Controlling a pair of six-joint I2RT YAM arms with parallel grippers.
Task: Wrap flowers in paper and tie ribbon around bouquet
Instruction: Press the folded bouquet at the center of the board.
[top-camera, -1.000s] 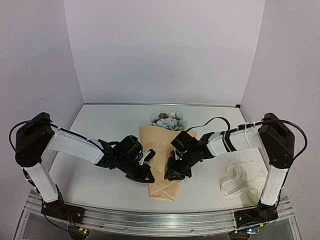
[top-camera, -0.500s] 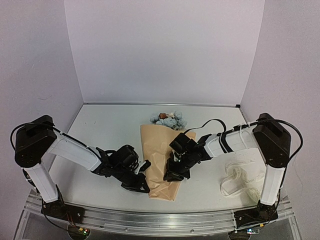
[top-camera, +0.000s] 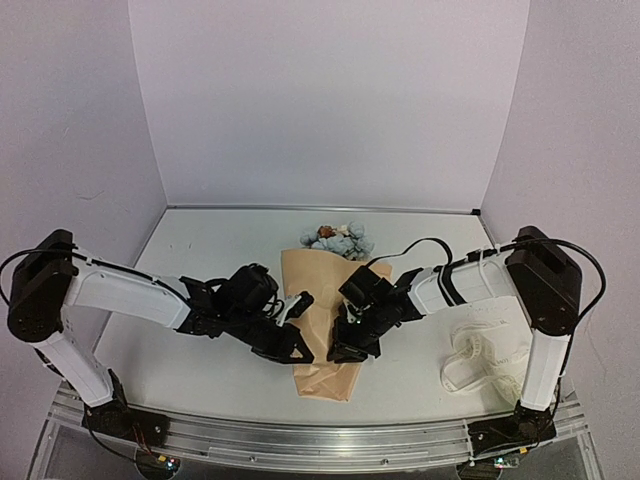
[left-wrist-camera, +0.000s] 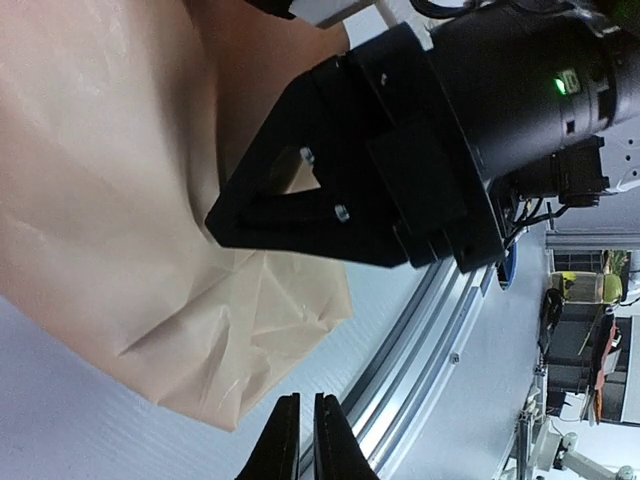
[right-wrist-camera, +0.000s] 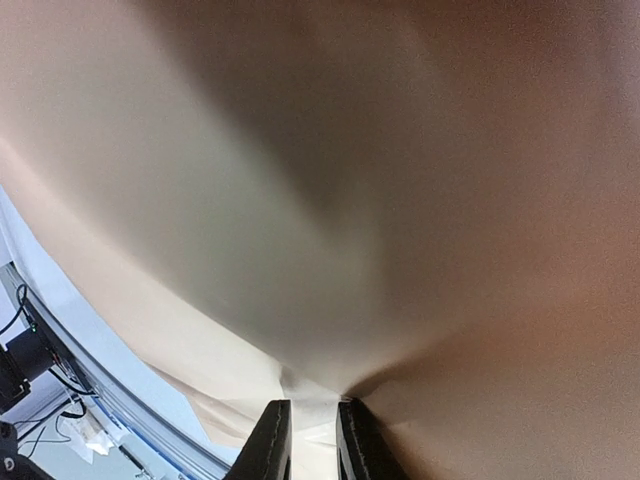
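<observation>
White table carries the bouquet at centre, blooms at the far end. My right gripper pinches a fold of its paper; my left gripper is closed and empty, beside the near tip.

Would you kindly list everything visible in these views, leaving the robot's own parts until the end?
paper: one, tan, rolled into a cone around the flowers, lying mid-table
flowers: one bunch, pale blue, pink and cream, poking out of the cone's far end
ribbon: one, cream-white, loose heap on the table's right side, not tied on
table: one, white, under everything
rail: one, silver, along the near edge
left arm: one, white and black, reaching in from the left
right arm: one, white and black, reaching in from the right
left gripper: one, black, fingers shut on nothing, beside the cone's near end
right gripper: one, black, fingers pinching a fold of the paper
</observation>
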